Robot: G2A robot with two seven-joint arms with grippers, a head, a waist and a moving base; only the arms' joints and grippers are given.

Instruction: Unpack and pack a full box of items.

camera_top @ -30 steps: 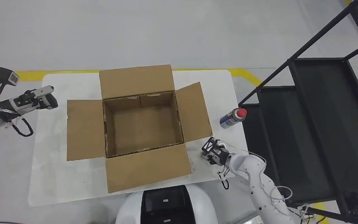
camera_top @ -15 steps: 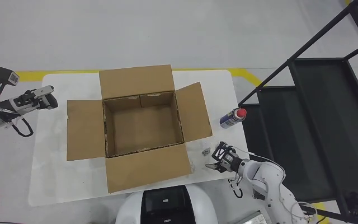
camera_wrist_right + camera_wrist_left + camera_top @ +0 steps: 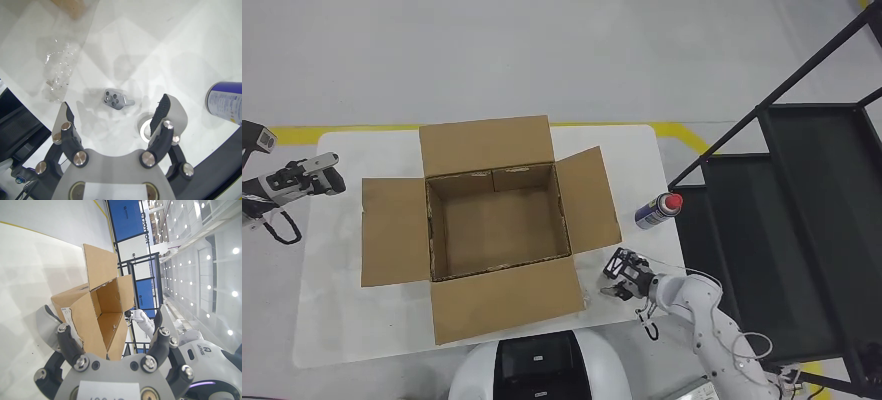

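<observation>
The open cardboard box (image 3: 497,225) stands in the middle of the white table (image 3: 372,310), its flaps spread and its inside bare. My right gripper (image 3: 613,277) hovers off the box's near right corner, open. In the right wrist view a small grey metal part (image 3: 115,99) lies on the table just ahead of and between the spread fingers of the right gripper (image 3: 115,113), untouched. My left gripper (image 3: 332,172) hangs off the table's left edge, open and holding nothing; the left wrist view looks past the left gripper (image 3: 105,317) at the box (image 3: 102,306).
A blue spray can with a red cap (image 3: 658,210) lies right of the box, also seen as the spray can (image 3: 225,102). A white tape ring (image 3: 144,130) sits by one right finger. A crumpled clear plastic bag (image 3: 56,75) lies near the box corner. Dark metal shelving (image 3: 782,220) borders the table's right side.
The right gripper drew back to the right half a second ago, uncovering the small metal part, and has now come back over it. The left arm has not moved.
</observation>
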